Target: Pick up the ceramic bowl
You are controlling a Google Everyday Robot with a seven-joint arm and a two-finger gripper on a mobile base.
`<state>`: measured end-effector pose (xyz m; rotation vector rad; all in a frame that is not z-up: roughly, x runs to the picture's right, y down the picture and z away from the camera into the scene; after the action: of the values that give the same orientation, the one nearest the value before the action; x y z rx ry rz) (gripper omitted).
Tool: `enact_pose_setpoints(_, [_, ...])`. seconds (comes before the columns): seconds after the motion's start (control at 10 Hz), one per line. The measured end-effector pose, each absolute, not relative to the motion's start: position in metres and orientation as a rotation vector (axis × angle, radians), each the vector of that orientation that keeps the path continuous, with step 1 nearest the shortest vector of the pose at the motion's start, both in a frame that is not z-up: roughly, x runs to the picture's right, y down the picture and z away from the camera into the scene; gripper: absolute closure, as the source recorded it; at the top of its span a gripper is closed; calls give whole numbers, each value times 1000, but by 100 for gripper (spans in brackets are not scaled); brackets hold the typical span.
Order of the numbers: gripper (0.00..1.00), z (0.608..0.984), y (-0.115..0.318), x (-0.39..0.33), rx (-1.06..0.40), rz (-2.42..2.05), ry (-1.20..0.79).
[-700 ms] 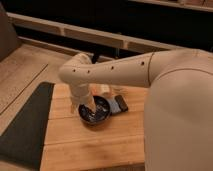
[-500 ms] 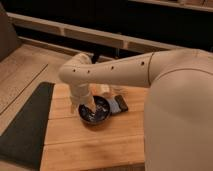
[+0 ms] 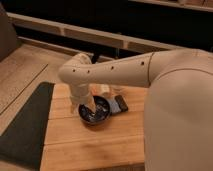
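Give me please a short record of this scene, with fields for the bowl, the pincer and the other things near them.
bowl: ceramic bowl, dark, glossy, upright on the wooden table
pincer: pincer hovers above the bowl's left part
arm: robot arm comes in from the right
beside bowl: flat dark rectangular object, at the bowl's right edge; touching or not, cannot tell
left of table: dark mat
task state: bowl not yet lifted
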<state>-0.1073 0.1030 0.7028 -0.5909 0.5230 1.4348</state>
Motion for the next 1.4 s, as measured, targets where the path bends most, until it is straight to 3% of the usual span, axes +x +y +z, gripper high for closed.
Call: enact_pose_setpoints(1.4, [35, 704, 100, -108, -584, 1428, 513])
